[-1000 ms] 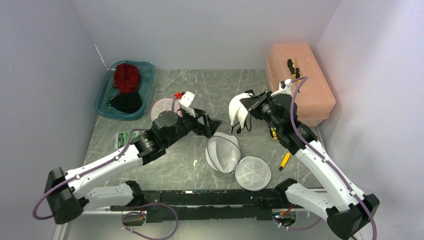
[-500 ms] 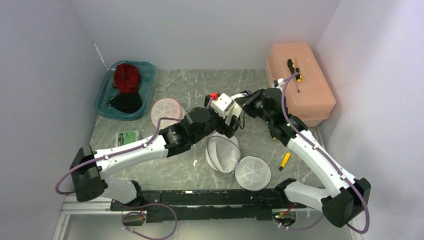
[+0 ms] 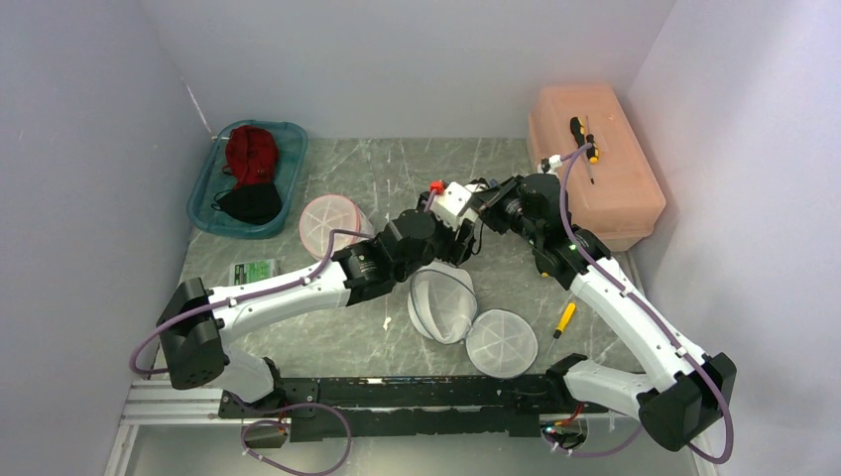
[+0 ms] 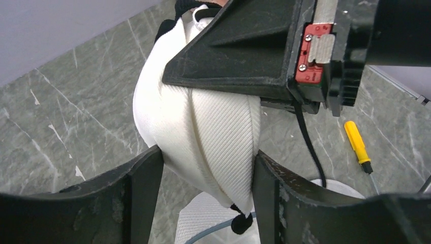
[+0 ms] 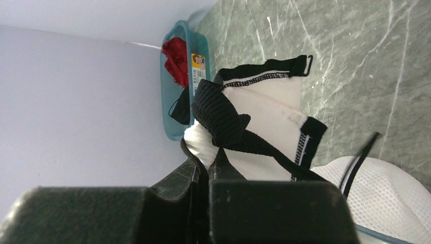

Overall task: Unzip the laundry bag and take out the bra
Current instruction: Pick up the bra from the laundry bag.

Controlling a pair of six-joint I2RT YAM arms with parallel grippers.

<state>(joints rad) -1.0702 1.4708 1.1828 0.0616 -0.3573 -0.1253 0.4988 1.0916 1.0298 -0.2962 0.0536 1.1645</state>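
Observation:
The bra (image 4: 203, 117), white with black trim, hangs in the air above the table. My right gripper (image 5: 207, 165) is shut on the bra's (image 5: 264, 127) white edge, near a black strap. My left gripper (image 4: 206, 157) stands wide around the folded cup, a finger touching each side without squeezing it. In the top view both grippers meet at mid-table, left gripper (image 3: 466, 233) below right gripper (image 3: 491, 203), and the bra is mostly hidden there. The laundry bag (image 3: 443, 302), a white mesh dome, lies unzipped below, its other half (image 3: 501, 342) beside it.
A pink-rimmed mesh bag (image 3: 327, 223) sits left of centre. A teal basin (image 3: 195, 198) with red and black clothes is at the back left. A salmon box (image 3: 605, 188) stands at the back right. A yellow screwdriver (image 3: 564, 319) and a green packet (image 3: 253, 273) lie on the table.
My left arm swung right to the hanging bra, and its jaws narrowed around the cup. My right gripper kept its hold and shifted slightly left.

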